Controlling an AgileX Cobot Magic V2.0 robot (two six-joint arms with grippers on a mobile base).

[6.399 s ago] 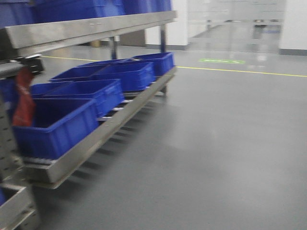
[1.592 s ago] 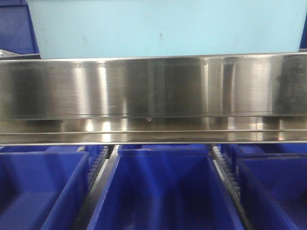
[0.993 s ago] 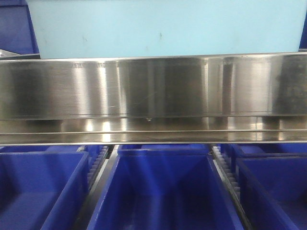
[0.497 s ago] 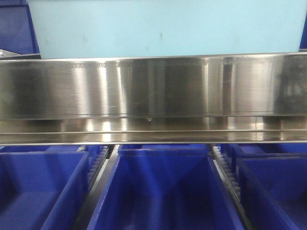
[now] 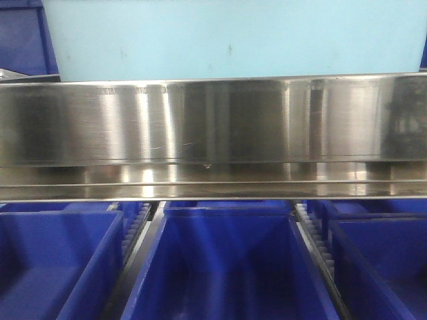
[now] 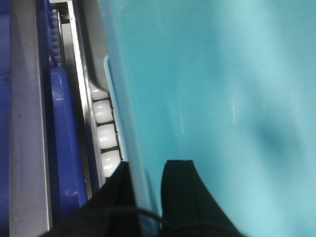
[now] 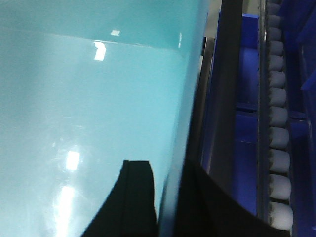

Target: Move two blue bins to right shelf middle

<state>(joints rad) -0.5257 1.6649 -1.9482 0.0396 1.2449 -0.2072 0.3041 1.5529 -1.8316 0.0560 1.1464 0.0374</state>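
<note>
The light blue bin (image 5: 227, 40) is at the steel shelf (image 5: 213, 120), its front wall showing directly above the shelf's brushed front rail. The left gripper (image 6: 150, 168) is clamped on one side wall, one black finger inside the bin and one outside. The right gripper (image 7: 165, 170) pinches the opposite wall the same way. White rollers (image 6: 106, 133) run just beside the bin. Under the shelf, three dark blue bins (image 5: 227, 267) stand side by side.

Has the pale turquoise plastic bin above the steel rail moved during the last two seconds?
Yes: the pale turquoise plastic bin crept slightly rightward against the fixed brushed steel shelf rail.
</note>
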